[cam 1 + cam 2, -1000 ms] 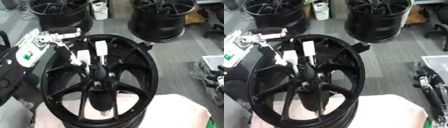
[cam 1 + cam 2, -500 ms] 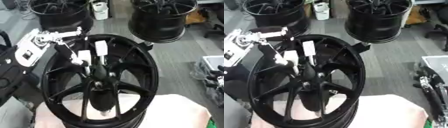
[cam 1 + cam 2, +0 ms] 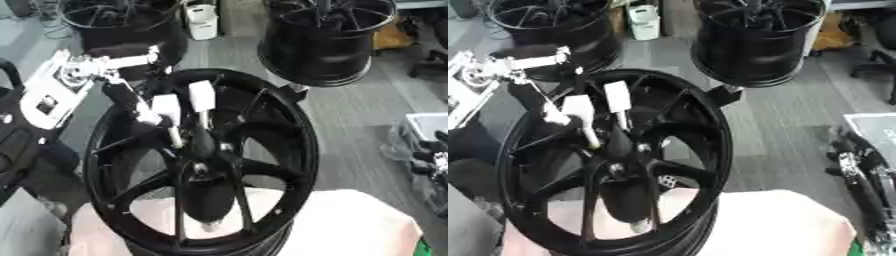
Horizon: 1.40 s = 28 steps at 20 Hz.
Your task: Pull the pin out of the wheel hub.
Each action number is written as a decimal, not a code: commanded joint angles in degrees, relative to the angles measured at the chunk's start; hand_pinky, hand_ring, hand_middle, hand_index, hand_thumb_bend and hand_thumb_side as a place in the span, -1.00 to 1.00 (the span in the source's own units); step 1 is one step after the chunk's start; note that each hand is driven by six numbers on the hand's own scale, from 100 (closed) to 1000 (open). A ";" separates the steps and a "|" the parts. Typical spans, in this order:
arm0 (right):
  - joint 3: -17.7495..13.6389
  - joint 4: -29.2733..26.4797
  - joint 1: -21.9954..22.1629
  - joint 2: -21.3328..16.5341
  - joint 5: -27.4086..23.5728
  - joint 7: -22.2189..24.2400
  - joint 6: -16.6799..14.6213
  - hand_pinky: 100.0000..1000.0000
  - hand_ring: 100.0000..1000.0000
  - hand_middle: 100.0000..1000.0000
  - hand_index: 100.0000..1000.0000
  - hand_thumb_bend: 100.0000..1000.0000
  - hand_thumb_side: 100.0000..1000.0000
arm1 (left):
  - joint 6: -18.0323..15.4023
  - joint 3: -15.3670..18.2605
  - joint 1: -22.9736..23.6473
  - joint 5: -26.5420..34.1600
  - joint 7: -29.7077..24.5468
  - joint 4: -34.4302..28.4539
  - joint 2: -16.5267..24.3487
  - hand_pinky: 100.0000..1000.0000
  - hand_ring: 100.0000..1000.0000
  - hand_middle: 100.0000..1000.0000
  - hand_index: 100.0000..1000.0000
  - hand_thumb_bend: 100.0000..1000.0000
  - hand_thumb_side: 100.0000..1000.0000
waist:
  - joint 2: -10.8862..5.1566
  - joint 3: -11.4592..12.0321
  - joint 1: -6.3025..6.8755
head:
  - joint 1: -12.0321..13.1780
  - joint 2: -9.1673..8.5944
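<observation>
Even, fairly bright indoor light from above, with no hard shadows on the grey floor. Both views are soft and slightly blurred throughout. The black wheel in front shows faint pale sheen along its rim and spokes, but its dark centre loses detail. White parts of the left arm look washed out. The pale cloth below appears smeared.

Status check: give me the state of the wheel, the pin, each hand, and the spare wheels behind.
Large black spoked wheel: lying face up, over a pale cloth.
Pin: standing upright at the hub.
Left hand: pale fingers reaching into the spokes near the hub.
Right hand: at the right edge, away from the wheel.
Two black wheels behind: on the floor.
</observation>
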 commanded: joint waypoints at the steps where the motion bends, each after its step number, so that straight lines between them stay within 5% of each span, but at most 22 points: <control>1: -0.11 -0.62 -0.50 -1.21 0.02 -0.02 -0.05 0.26 0.47 0.49 0.83 -1.00 0.35 | 0.34 2.93 -1.54 1.73 1.19 -2.55 4.00 -0.25 -0.54 -0.64 -0.24 -0.22 -1.00 | -1.14 0.15 -0.01 | -0.13 -0.08; 8: -0.50 -0.64 -0.39 -1.42 0.20 -0.40 -0.01 0.26 0.47 0.49 0.83 -1.00 0.35 | 2.05 9.76 0.86 5.93 6.05 -7.82 12.26 -0.23 -0.54 -0.65 -0.24 -0.22 -0.99 | -1.23 0.82 0.26 | -0.95 -0.28; 16: -0.77 -0.60 -0.56 -1.40 0.29 -0.65 0.04 0.26 0.47 0.49 0.83 -1.00 0.34 | 5.42 18.58 11.24 6.43 12.06 -5.08 22.18 -0.24 -0.54 -0.64 -0.22 -0.18 -1.00 | -0.88 1.91 -0.08 | -1.99 -1.29; 24: -0.74 -0.44 -0.64 -1.08 0.12 -0.67 0.09 0.26 0.47 0.49 0.83 -1.00 0.35 | 12.03 24.29 20.78 0.90 12.07 6.86 20.12 -0.12 -0.35 -0.43 -0.06 -0.14 -1.00 | -0.45 2.18 -0.83 | -2.43 -1.96; 25: -0.72 -0.42 -0.64 -1.01 0.07 -0.64 0.08 0.26 0.47 0.49 0.83 -1.00 0.35 | 12.30 24.50 21.07 0.30 11.57 8.50 19.26 -0.06 -0.25 -0.31 0.04 -0.05 -1.00 | -0.40 2.13 -0.92 | -2.41 -1.98; 28: -0.75 -0.40 -0.67 -0.85 -0.03 -0.65 0.06 0.26 0.47 0.49 0.83 -1.00 0.34 | 11.09 24.71 21.70 -1.32 10.20 13.27 16.66 0.20 0.15 0.18 0.48 0.65 -0.45 | -0.27 1.99 -1.21 | -2.43 -2.02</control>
